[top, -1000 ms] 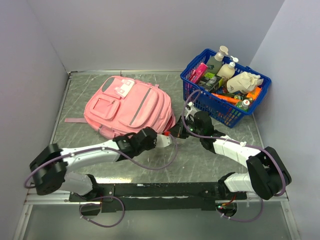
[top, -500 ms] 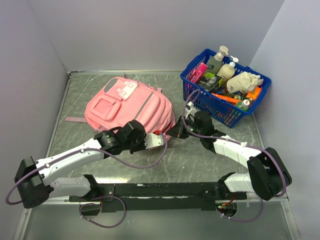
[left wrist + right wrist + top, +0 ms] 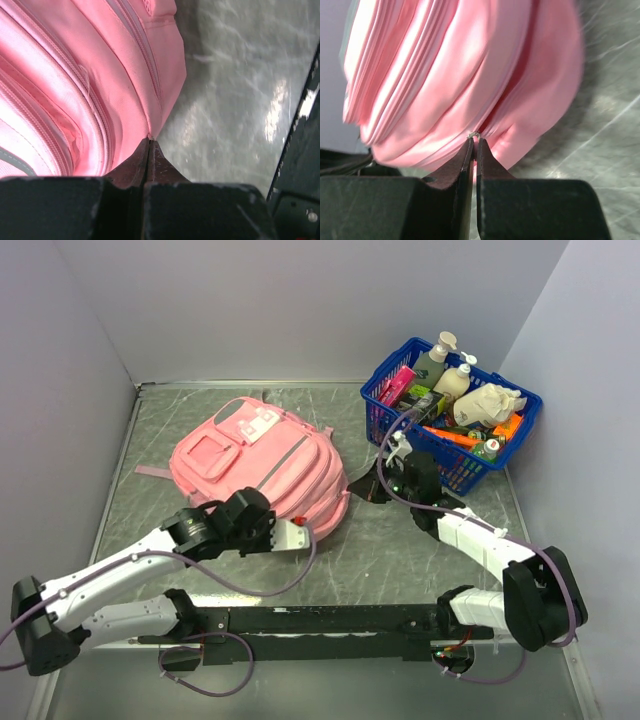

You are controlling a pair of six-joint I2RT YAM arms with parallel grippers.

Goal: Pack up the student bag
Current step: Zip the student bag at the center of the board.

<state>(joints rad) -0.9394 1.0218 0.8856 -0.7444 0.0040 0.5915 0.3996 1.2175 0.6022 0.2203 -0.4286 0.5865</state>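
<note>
Top external view: the student bag [image 3: 260, 455] lies flat on the table [image 3: 400, 560], left of the middle and nearer the far edge than the near one, its front pockets facing up. The left gripper [image 3: 303, 533] meets the bag's near right corner, and the right gripper [image 3: 370, 490] meets its right side. From this height neither gripper's fingers can be read.

Left wrist view: the left gripper [image 3: 149, 144] is pressed fully together. Its tips pinch the bag [image 3: 75, 75] at the point where a zipper seam runs down to the fabric's edge. Bare table shows to the right of that point.

Right wrist view: the right gripper [image 3: 474, 141] is closed to a thin slit, and its tips nip a tiny pale bit at the bulging pink side of the bag [image 3: 460, 75]. What that bit is cannot be told.

The surface is grey, streaked and glossy, and it catches light in both wrist views. Plain pale lilac walls [image 3: 300, 300] close its left, far and right edges. A blue basket [image 3: 452, 455] full of bottles [image 3: 452, 378] and packets sits in the far right corner, apart from the bag. A black rail [image 3: 320, 620] runs along the near edge between the arm bases.
</note>
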